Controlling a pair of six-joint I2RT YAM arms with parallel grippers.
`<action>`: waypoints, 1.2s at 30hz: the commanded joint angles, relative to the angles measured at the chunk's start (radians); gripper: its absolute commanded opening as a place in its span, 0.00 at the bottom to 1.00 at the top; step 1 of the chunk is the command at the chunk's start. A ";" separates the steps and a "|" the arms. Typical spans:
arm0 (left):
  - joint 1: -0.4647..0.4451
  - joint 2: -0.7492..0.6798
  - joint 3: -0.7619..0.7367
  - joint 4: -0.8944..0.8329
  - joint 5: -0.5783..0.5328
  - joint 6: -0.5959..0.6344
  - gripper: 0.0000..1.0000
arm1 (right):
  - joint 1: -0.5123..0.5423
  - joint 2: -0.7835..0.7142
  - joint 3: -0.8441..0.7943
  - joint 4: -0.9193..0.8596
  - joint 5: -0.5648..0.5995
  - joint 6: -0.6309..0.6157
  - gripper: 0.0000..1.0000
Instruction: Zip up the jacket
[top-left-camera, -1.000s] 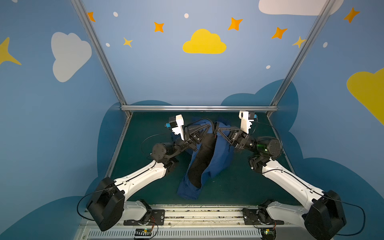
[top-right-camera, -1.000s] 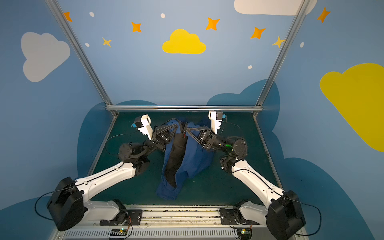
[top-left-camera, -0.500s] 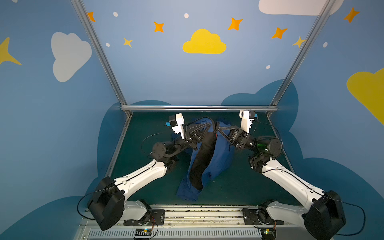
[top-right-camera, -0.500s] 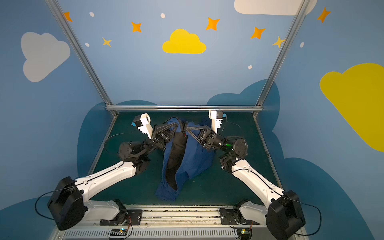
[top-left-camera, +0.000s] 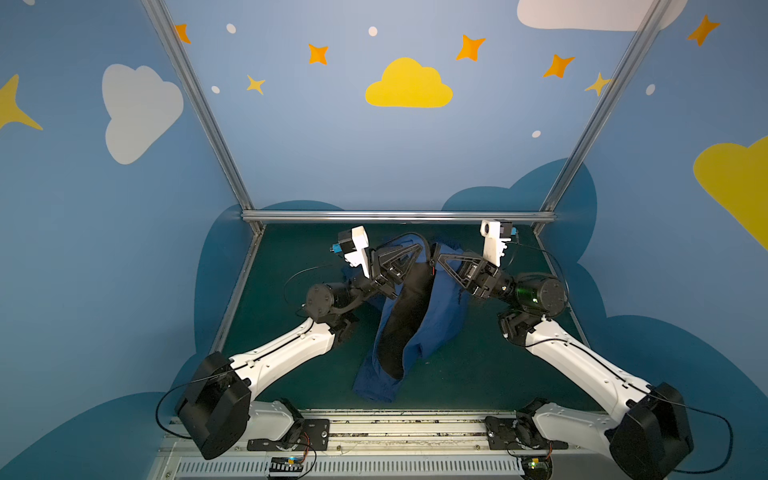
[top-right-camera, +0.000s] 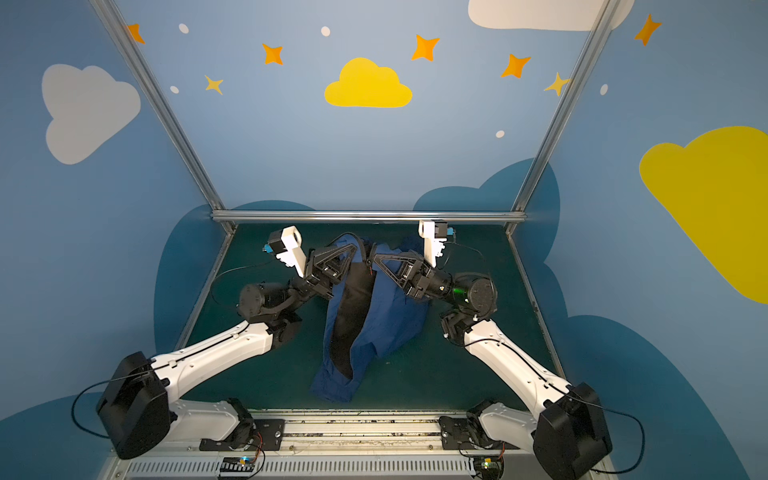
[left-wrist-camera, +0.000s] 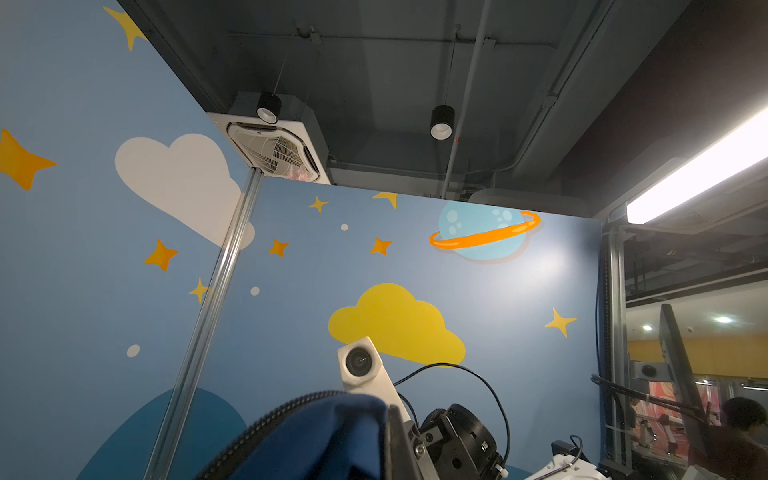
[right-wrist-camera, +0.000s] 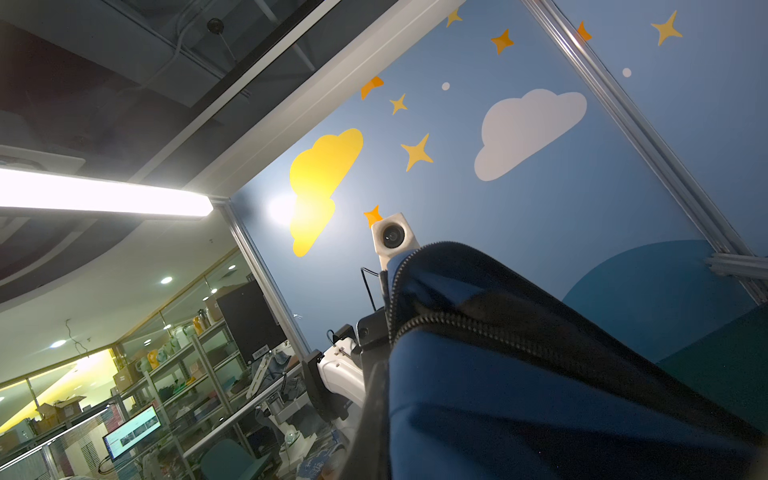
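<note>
The navy jacket (top-left-camera: 440, 320) hangs from both grippers over the green table, black lining (top-left-camera: 409, 316) facing out, and its lower end (top-left-camera: 376, 388) is bunched on the mat. In both top views my left gripper (top-left-camera: 419, 250) (top-right-camera: 353, 249) and right gripper (top-left-camera: 439, 259) (top-right-camera: 376, 257) are raised tip to tip, each shut on the jacket's upper edge. The left wrist view shows blue cloth (left-wrist-camera: 316, 440) with zipper teeth (left-wrist-camera: 257, 428) beside one finger (left-wrist-camera: 397, 440). The right wrist view shows cloth (right-wrist-camera: 519, 395) and two rows of zipper teeth (right-wrist-camera: 478, 328), unjoined.
Green mat (top-left-camera: 478, 374) covers the table, bounded by an aluminium rail (top-left-camera: 399, 216) at the back and blue painted walls on three sides. The arms' base rail (top-left-camera: 395, 428) runs along the front edge. A loose black cable (top-left-camera: 303, 272) loops near the left arm.
Both grippers stay shut on the jacket at about the same height. The hanging cloth has shifted only slightly between them.
</note>
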 joint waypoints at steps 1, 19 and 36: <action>-0.003 -0.012 0.029 0.046 -0.013 0.019 0.03 | -0.001 -0.032 0.014 0.048 -0.006 -0.001 0.00; -0.007 -0.010 0.025 0.046 -0.001 0.020 0.03 | 0.000 -0.010 0.039 0.047 -0.008 0.003 0.00; -0.017 -0.002 -0.001 0.045 0.004 0.043 0.03 | -0.002 -0.012 0.053 0.048 0.012 0.002 0.00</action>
